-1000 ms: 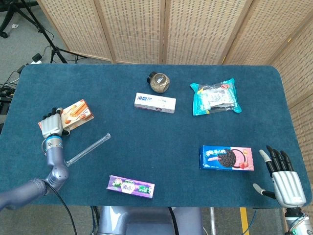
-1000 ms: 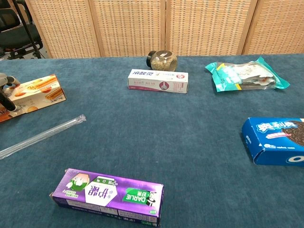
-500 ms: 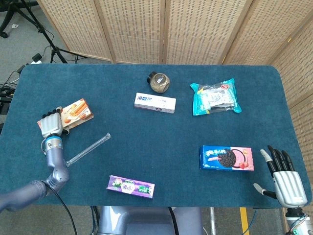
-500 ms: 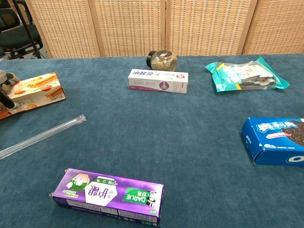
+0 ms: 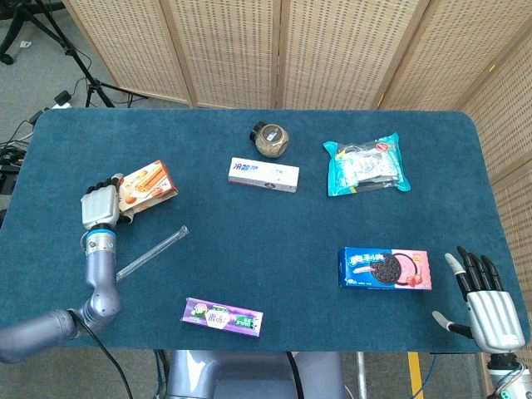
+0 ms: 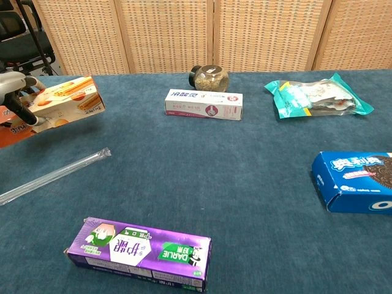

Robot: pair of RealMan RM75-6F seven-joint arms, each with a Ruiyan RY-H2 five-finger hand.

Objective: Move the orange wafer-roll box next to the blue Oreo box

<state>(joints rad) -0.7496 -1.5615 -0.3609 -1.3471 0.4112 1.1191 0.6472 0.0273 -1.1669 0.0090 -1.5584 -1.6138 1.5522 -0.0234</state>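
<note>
So the left hand (image 5: 100, 205) is over on the table's left side, roughly 9 o'clock from the middle, with its fingers wrapped round the near end of the orange wafer-roll box (image 5: 148, 184). In the chest view the box (image 6: 66, 101) looks lifted off the cloth, tilted with its far end higher. Its long axis runs from the hand out toward 2 o'clock, so the free end points up and right, kinda toward the white toothpaste box (image 5: 263, 174). Printed face with the wafer rolls is up.

Just below the hand, at about 5 o'clock from it, there's a clear plastic tube (image 5: 150, 253) lying diagonally, close to parallel with the box but apart from it. Further on at 5 o'clock, near the front edge, is a purple Darlie box (image 5: 222, 317).

The right hand (image 5: 486, 305) sits at the front right corner, palm down with the fingers spread wide and nothing in them. The blue Oreo box (image 5: 384, 268) is just beside it at about 10 o'clock, lying flat with its long side running left-right, not touching the hand. It's well apart from the wafer box, basically across the whole blue table (image 5: 249, 241).

At the back: a small jar (image 5: 271, 139) at 12 o'clock, and a teal snack bag (image 5: 366, 165) to the right of it.
</note>
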